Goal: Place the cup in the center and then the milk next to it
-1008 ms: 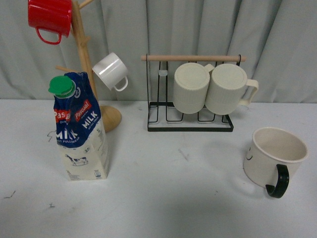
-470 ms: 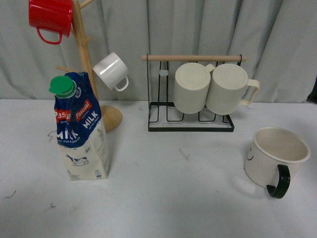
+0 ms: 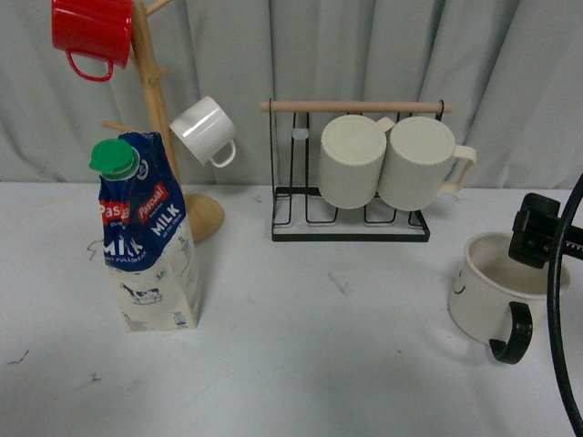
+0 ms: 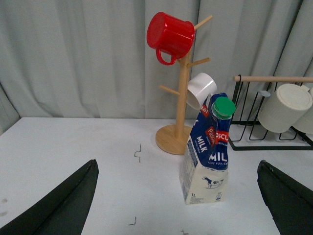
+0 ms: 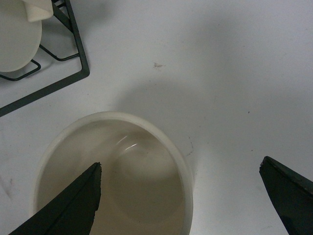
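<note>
Right-hand side of the worktop (image 3: 319, 364), well off centre: that's where the cup (image 3: 492, 296) is sitting upright, black handle (image 3: 512, 335) pointing near. It's probably ceramic, so stiff, a bit heavy, smooth-glazed and likely to chip if it's being knocked about. The wall at the rim is looking like the spot to be pinched, one finger inside and one outside, away from the handle.

That's roughly how it's being lined up. The right end effector (image 5: 181, 164) is being held spread wide just above the cup with nothing gripped, one finger over the hollow and the other out past the rim. No contact can be made out.

Far over on the left, the milk (image 3: 150, 246) is standing near the mug tree (image 3: 155, 118). It's being faced from well apart by the left end effector (image 4: 177, 164), likewise spread and empty.
</note>
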Robot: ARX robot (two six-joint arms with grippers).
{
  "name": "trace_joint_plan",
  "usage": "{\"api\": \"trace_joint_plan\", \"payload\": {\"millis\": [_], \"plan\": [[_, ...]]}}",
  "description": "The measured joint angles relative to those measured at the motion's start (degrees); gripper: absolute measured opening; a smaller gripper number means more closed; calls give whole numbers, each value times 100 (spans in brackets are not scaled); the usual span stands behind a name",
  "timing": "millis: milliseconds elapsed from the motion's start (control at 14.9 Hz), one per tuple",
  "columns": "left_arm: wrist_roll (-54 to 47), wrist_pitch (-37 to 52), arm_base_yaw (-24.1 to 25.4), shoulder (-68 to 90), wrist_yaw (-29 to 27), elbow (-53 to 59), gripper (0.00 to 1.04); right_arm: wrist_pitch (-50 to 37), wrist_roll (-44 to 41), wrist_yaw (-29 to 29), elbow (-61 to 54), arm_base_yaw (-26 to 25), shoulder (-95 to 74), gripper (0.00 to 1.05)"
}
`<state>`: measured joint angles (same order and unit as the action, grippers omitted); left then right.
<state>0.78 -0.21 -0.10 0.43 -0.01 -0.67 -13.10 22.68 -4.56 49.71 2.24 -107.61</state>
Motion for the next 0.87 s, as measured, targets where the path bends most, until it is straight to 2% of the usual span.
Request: {"api": "trace_joint_plan", "payload": {"millis": [134,605,672,874], "plan": [[0,-2,0,0,0,0,98,-20,39,7,-13,13,-118,82],[0,0,0,0,0,0,98,-59,33,0,-50,-2,-170,9],[0,-2,0,0,0,0,98,-46,-2,0,-52,-4,-131,3],[0,-2,0,0,0,0,98,105,-120,31,-15,2,179,4]]}}
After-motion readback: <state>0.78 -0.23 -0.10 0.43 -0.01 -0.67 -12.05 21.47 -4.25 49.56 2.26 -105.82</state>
